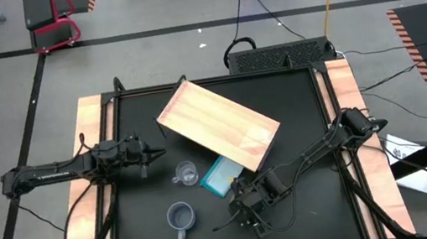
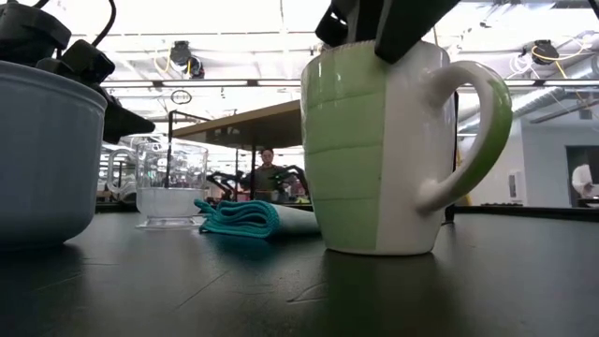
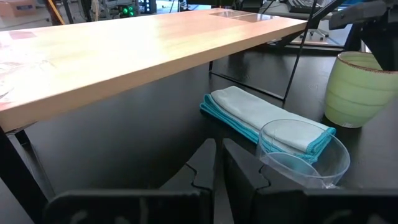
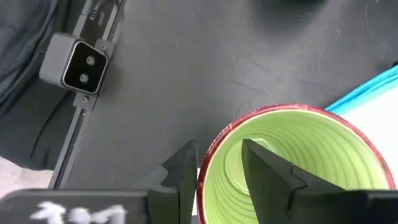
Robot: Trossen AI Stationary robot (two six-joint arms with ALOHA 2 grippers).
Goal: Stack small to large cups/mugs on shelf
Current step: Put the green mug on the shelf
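Note:
The lime-green mug (image 2: 374, 159) with a white handle stands upright on the black table, near the front right. My right gripper (image 4: 217, 149) is above it, open, one finger inside the mug (image 4: 292, 162) and one outside its rim. The clear glass cup (image 1: 186, 173) stands left of the folded light-blue cloth (image 1: 220, 178). The grey-blue mug (image 1: 181, 218) stands nearer the front edge. The wooden shelf (image 1: 218, 123) stands on thin dark legs at the table's middle back. My left gripper (image 1: 151, 152) is shut and empty, left of the glass cup. My right gripper comes from above, pointing down, and straddles the green mug's rim (image 4: 208, 163) on the side away from the cloth. A gap shows between the inner finger (image 4: 264, 165) and the wall. I cannot tell whether the outer finger (image 4: 183, 168) touches. The mug's base is on the table.
The cloth (image 3: 261, 115) lies partly under the shelf's near corner, between the glass cup (image 3: 305, 152) and the green mug (image 3: 357, 87). A small camera block (image 4: 78, 62) sits at the table's front edge. Wooden side boards (image 1: 80, 190) flank the black top.

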